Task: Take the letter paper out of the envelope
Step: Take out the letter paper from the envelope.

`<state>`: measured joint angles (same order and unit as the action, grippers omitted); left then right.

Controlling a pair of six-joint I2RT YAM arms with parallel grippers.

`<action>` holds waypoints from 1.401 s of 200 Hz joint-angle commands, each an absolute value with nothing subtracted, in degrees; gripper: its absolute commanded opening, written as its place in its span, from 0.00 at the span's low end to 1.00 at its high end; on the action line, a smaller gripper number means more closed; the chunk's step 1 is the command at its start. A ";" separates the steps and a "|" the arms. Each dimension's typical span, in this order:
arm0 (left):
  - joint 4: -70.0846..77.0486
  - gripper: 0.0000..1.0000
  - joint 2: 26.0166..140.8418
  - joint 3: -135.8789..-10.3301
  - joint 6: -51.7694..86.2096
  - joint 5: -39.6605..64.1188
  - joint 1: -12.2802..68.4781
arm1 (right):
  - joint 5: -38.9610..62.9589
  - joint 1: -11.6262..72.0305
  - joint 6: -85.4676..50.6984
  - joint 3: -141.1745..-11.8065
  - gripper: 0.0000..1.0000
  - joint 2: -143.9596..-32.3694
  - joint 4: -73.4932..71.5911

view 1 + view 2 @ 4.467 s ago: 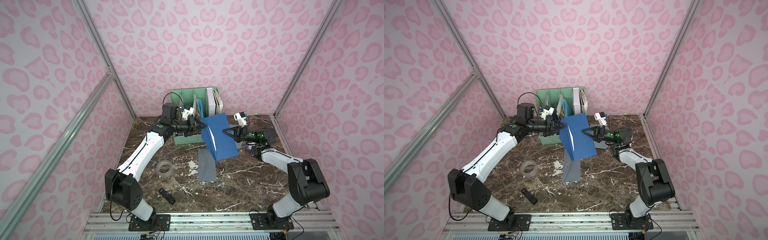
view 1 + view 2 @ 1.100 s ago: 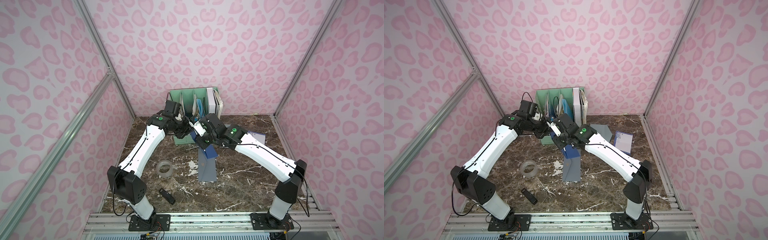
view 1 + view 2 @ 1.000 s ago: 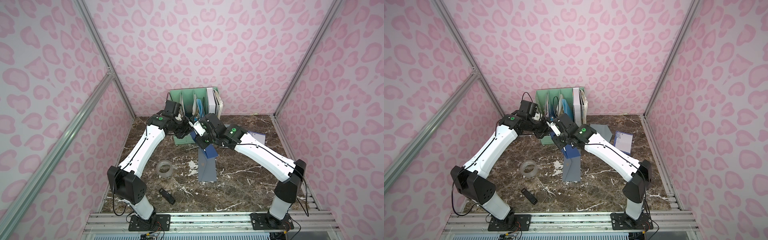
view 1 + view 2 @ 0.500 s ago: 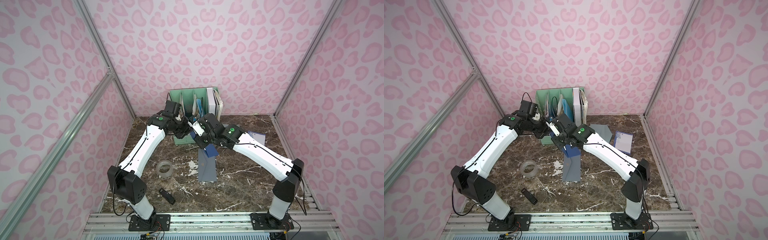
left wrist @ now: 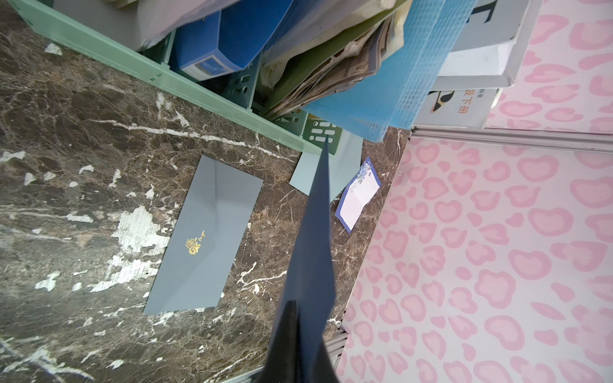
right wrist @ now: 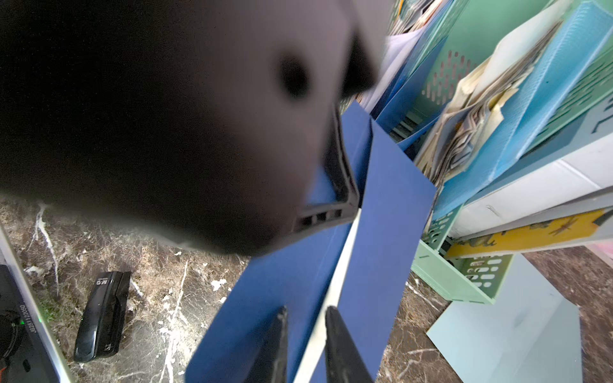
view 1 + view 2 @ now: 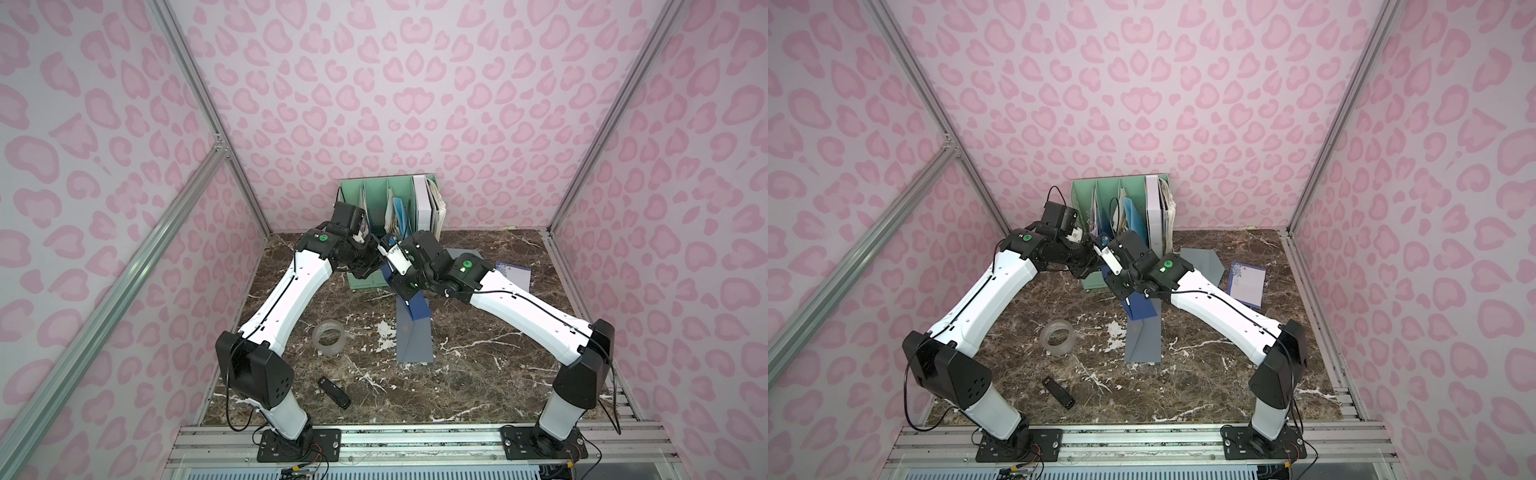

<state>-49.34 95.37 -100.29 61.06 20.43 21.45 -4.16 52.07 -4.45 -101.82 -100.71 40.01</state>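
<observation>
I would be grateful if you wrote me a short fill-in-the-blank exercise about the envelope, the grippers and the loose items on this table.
1. The left gripper is shut on the raised envelope, which is dark ____.
2. An edge of ____ letter paper shows between the right gripper's fingers.
3. The roll of clear tape lies on the ____ arm's side.
4. The black stapler lies nearer the ____ edge of the table than the tape.

Missing words: blue; white; left; front.
</observation>
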 commanded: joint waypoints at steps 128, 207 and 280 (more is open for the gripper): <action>-48.04 0.00 94.83 -101.61 59.68 24.74 21.18 | -7.94 50.53 -5.90 -102.47 0.29 -98.52 47.45; -47.55 0.00 95.40 -102.36 60.83 25.93 21.28 | -13.10 51.00 -3.18 -101.18 0.25 -99.78 43.15; -46.14 0.00 95.56 -101.80 62.38 27.15 21.27 | -18.85 51.70 -1.46 -100.06 0.14 -101.16 41.15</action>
